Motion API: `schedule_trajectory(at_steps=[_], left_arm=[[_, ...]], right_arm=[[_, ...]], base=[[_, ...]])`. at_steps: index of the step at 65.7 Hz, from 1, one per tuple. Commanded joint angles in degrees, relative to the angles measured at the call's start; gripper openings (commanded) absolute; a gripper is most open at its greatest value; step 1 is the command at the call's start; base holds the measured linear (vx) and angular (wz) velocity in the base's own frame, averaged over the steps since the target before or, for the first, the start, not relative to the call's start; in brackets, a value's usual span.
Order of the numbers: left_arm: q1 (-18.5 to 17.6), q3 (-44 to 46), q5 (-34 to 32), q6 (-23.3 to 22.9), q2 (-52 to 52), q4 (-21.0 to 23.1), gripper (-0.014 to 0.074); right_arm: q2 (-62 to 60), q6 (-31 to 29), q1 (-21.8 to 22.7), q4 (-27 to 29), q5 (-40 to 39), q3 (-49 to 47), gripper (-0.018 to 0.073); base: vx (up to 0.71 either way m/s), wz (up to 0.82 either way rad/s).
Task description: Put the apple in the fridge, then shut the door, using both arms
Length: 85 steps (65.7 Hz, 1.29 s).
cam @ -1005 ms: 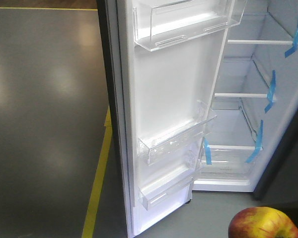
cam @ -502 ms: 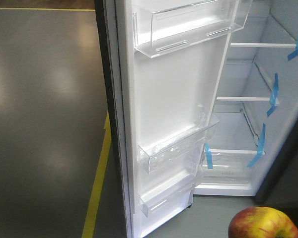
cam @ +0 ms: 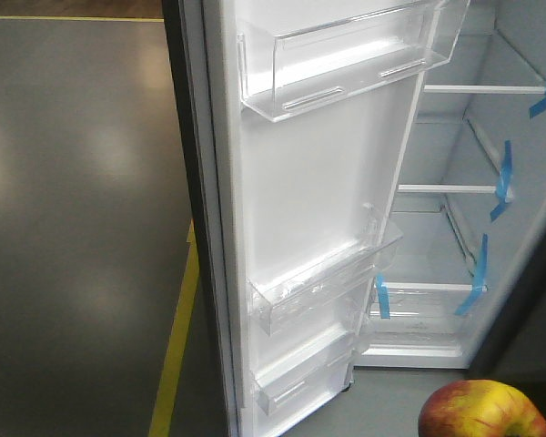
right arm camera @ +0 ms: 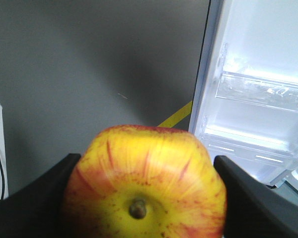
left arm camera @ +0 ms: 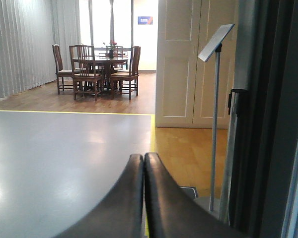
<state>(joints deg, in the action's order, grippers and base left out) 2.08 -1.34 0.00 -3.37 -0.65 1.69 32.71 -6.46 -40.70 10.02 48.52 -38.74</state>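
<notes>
The apple may slip, since only two fingers of the right gripper pinch its round sides. It may also clip the bins on the door, at eleven o'clock from it, on the way to the shelves at twelve o'clock. It sits between those fingers, stem facing the wrist camera. The left gripper is pressed together, empty.

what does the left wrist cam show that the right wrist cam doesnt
Only the left wrist view: the left gripper, shut and empty, a dining table with chairs, and a sign stand. Only the right wrist view: the apple clamped in the right gripper, and the white inner face of the door with clear bins. Both: grey floor with a yellow line.
</notes>
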Motion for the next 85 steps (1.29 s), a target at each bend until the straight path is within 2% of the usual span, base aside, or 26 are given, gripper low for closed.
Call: schedule_trajectory(at_steps=[1,85], left_arm=[[-0.30,-1.72,-4.23,-0.42,-0.91,0.21,-0.0006],[-0.30,-1.72,-4.23,-0.42,-0.91,0.21,-0.0006]], right_arm=[[0.18,-0.32,0.03,0.65,-3.67,-1.50,0.0186],[0.18,-0.32,0.03,0.65,-3.67,-1.50,0.0186]], base=[[0.08,-0.01],[0.06,-0.02]])
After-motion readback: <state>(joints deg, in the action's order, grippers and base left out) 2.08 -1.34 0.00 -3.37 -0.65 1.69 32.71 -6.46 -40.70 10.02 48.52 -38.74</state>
